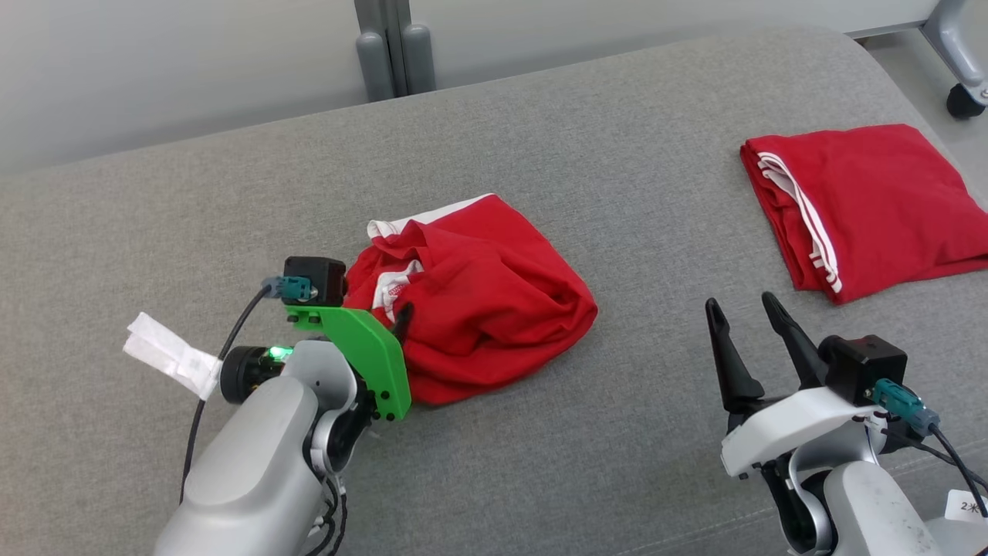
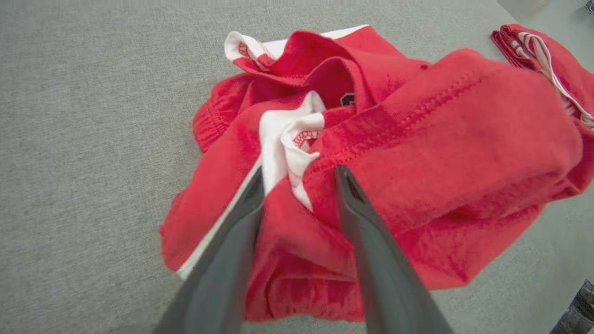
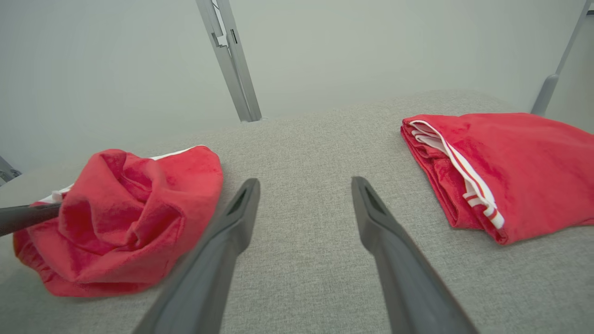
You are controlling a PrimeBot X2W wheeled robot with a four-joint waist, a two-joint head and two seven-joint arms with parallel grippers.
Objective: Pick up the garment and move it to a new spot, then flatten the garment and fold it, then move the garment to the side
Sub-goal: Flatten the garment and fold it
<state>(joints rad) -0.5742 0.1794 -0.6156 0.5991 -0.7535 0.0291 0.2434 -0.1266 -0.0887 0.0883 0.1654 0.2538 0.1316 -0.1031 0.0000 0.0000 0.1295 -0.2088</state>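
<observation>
A crumpled red garment (image 1: 494, 301) with white trim lies in a heap on the grey padded table (image 1: 617, 139). My left gripper (image 1: 397, 320) is pushed into its left edge, mostly behind the green wrist bracket. In the left wrist view the left gripper (image 2: 300, 174) is open, its dark fingers straddling a red and white fold of the garment (image 2: 417, 162). My right gripper (image 1: 739, 303) hovers open and empty over bare table, right of the heap. The right wrist view shows the same gripper (image 3: 305, 182) with the garment (image 3: 125, 218) at its left.
A second red garment (image 1: 872, 201), folded with white stripes, lies at the table's far right (image 3: 506, 167). A white paper tag (image 1: 170, 354) hangs by my left wrist. Grey posts (image 1: 394, 46) stand behind the table; a caster wheel (image 1: 965, 100) is at top right.
</observation>
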